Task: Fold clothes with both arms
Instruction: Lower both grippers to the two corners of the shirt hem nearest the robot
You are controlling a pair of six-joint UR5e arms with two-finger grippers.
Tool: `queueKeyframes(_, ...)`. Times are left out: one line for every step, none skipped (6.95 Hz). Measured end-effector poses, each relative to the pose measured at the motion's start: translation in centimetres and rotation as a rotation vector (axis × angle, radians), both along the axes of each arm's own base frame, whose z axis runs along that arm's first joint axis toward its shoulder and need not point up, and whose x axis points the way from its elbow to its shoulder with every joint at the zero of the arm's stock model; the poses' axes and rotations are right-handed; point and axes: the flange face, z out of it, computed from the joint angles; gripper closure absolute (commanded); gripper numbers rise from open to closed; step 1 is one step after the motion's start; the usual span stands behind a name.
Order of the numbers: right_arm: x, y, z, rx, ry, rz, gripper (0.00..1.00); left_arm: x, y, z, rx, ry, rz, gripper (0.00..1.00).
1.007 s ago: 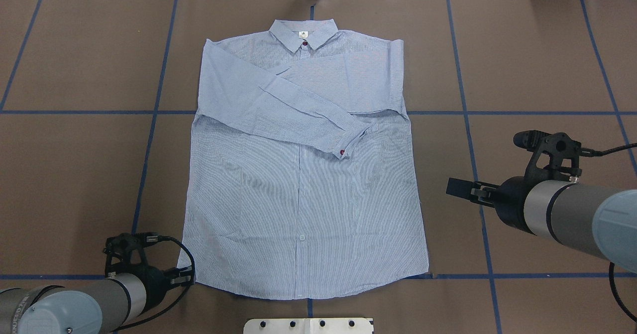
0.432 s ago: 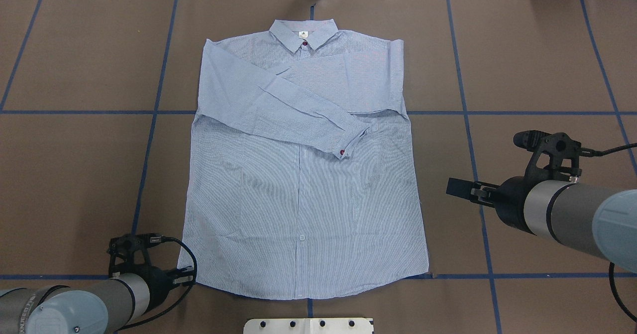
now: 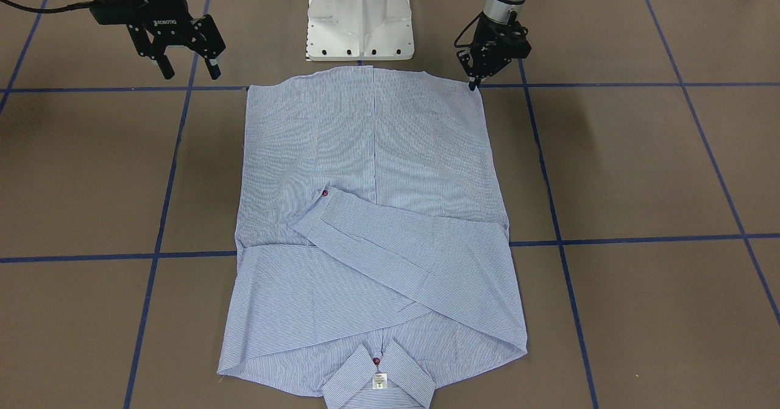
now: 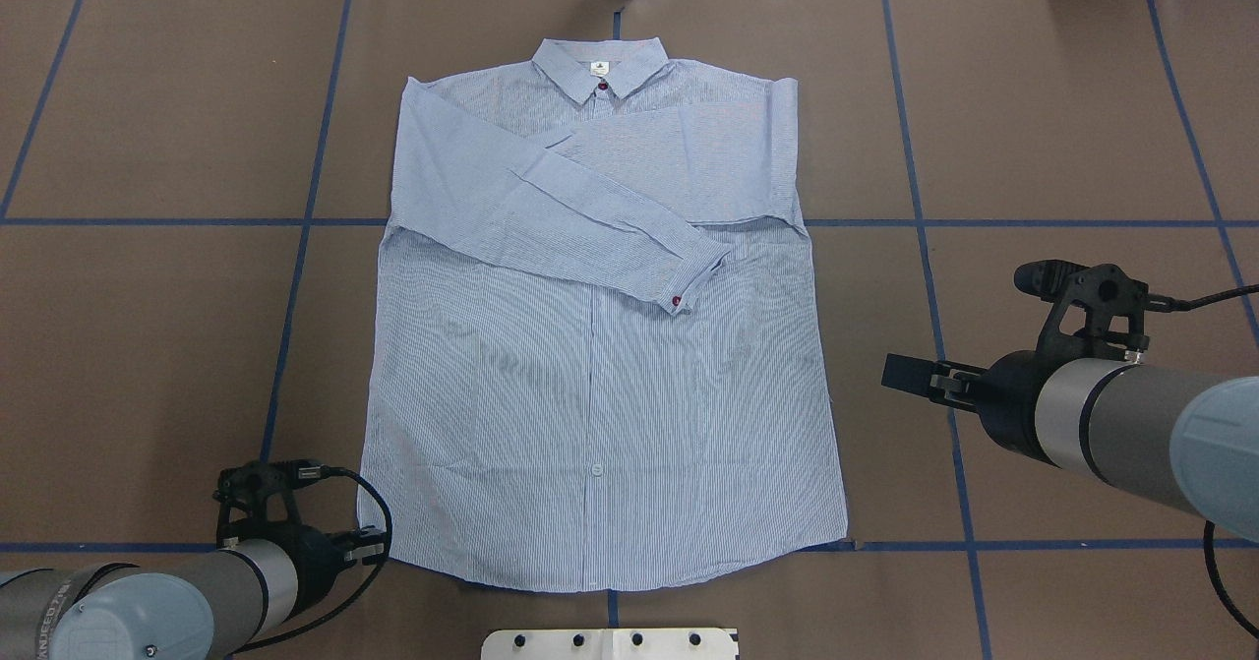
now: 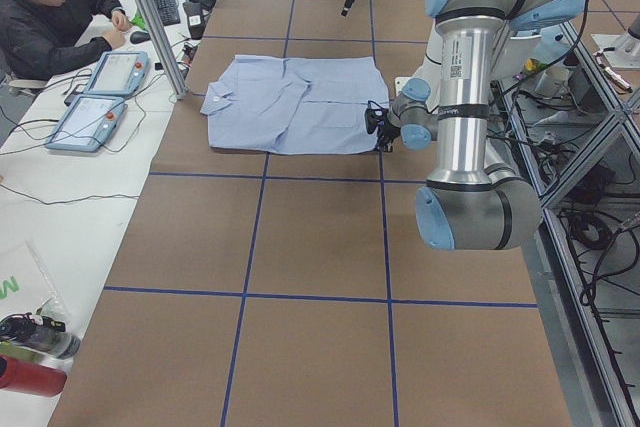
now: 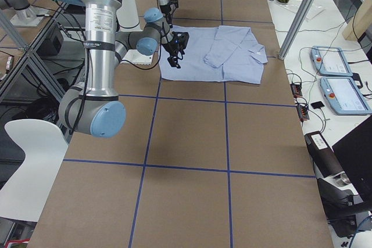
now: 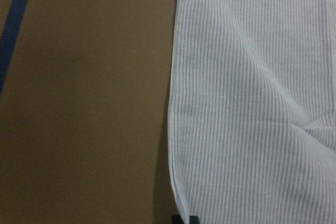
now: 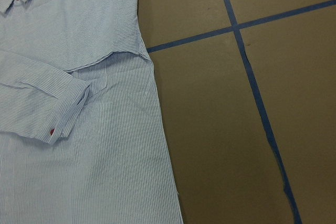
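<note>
In the overhead view the left gripper (image 4: 366, 545) has crept slightly rightward to the lower-left hem corner (image 4: 370, 516) of the striped shirt (image 4: 600, 394). The shirt lies flat mid-frame, sleeves folded across the chest. Its jaws are closed. The right gripper (image 3: 189, 71) is unmoved, spread wide, clear of the shirt's right edge. A hem pickup seems imminent.

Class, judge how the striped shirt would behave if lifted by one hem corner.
Probably floppy: the shirt lies flat with soft wrinkles, so a lifted corner would likely drape and trail. Likely light, being thin cloth. The folded sleeve rests loose and may slide off.
</note>
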Motion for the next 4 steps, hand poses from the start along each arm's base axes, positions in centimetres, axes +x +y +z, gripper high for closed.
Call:
queueKeyframes(-0.5,0.6,0.2,-0.021,-0.006,0.000,0.00,0.1,-0.1,-0.4,0.000,0.009,-0.001,1.00)
queueKeyframes(-1.4,1.9,0.5,-0.051,-0.013,0.016,0.00,0.2,-0.2,-1.1,0.001,0.025,-0.004,1.00)
queueKeyframes(-2.9,3.9,1.0,-0.064,-0.017,0.048,0.01,0.3,-0.3,-1.9,0.004,0.041,-0.007,1.00)
queueKeyframes(-4.3,5.9,1.4,-0.064,-0.022,0.079,0.07,0.3,-0.4,-2.3,0.006,0.050,-0.011,1.00)
